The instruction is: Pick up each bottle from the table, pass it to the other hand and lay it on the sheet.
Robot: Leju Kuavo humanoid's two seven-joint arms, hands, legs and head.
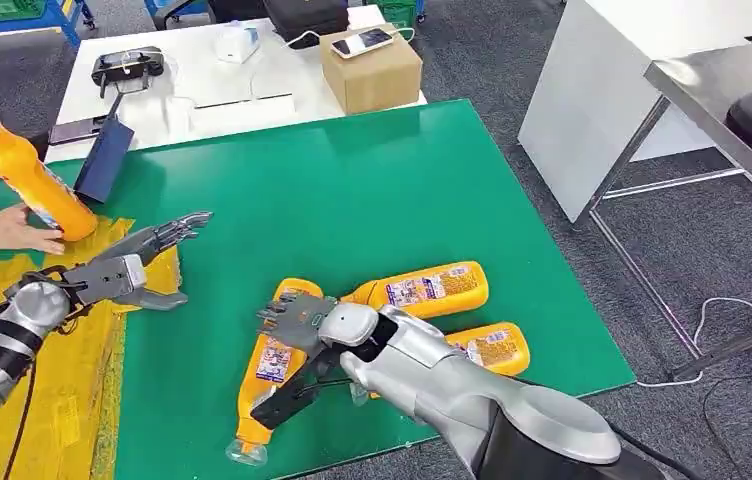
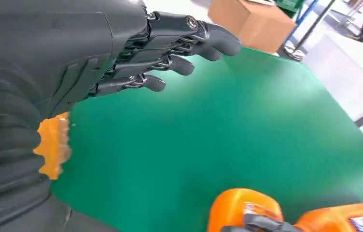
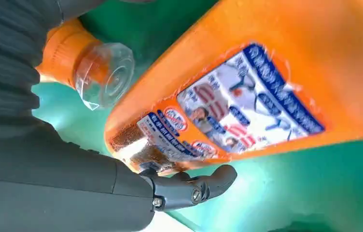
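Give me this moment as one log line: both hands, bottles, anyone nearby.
right hand: open over nearest bottle on green mat | left hand: empty, fingers spread | two more bottles beside | person's hand: holding another bottle over yellow sheet

Four orange bottles were in sight: one (image 1: 270, 375) lay under the right hand (image 1: 302, 325) on the green mat (image 1: 372, 190), two more lay beside it, the upper (image 1: 432, 287) and the lower (image 1: 497, 347), and a fourth (image 1: 22, 170) was held upright by a person's hand (image 1: 12, 230) over the one yellow sheet (image 1: 62, 400). Two robot hands showed, the left hand (image 1: 137, 265) with fingers apart. On the white table (image 1: 252, 85) behind stood one cardboard box (image 1: 372, 70) with one phone (image 1: 362, 42) on it, and perhaps one dark controller (image 1: 127, 66).
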